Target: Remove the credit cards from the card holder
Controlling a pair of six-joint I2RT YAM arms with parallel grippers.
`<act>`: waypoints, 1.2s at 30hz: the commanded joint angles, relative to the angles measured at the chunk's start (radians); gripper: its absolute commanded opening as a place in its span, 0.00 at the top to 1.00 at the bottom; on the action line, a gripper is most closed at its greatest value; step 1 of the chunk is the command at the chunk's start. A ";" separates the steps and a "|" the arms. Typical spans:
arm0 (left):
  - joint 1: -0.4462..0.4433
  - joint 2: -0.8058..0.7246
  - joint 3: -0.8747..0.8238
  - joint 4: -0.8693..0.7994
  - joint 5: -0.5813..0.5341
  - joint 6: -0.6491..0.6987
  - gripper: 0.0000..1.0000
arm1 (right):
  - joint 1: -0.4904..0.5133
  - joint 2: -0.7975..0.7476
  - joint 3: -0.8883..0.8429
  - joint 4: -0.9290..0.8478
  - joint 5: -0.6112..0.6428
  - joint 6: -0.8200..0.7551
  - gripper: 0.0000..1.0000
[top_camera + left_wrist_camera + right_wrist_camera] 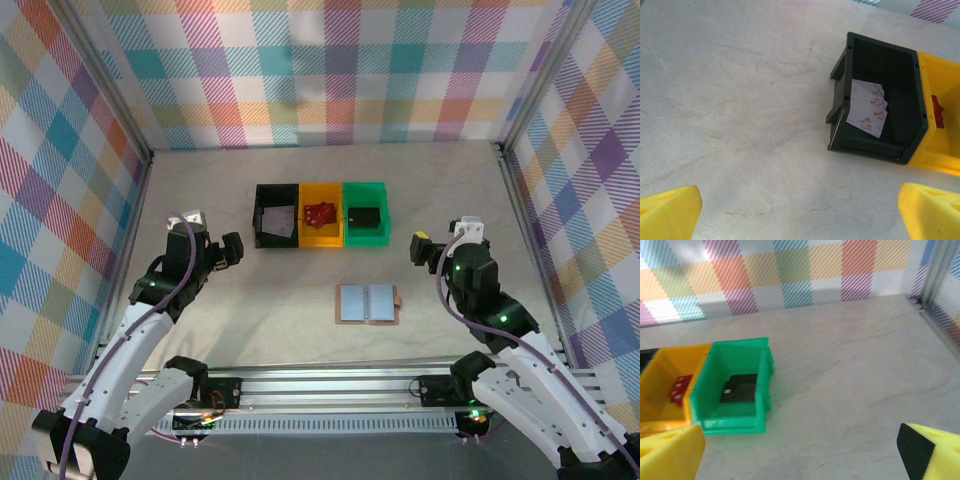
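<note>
The card holder [368, 303] lies spread open on the table in the top view, near the front and right of centre. Its tan edge shows on the right side, and two pale grey-blue halves face up. At this size I cannot tell the credit cards from the inner panels. My left gripper [232, 250] hovers open, well to the left of the holder and to the left of the black bin. My right gripper [420, 248] hovers open just behind and to the right of the holder. In the wrist views the left gripper [800, 215] and right gripper [800, 455] have bare table between their yellow fingertips.
Three bins stand in a row behind the holder. The black bin [277, 214] holds playing cards [867, 109]. The yellow bin [321, 213] holds a red thing [680, 388]. The green bin [365, 212] holds a flat black item [740, 388]. Plaid walls enclose the table.
</note>
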 commanded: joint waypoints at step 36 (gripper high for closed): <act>-0.003 0.022 -0.069 0.109 -0.200 -0.037 0.00 | -0.371 0.832 -0.252 1.109 -0.310 -0.255 0.01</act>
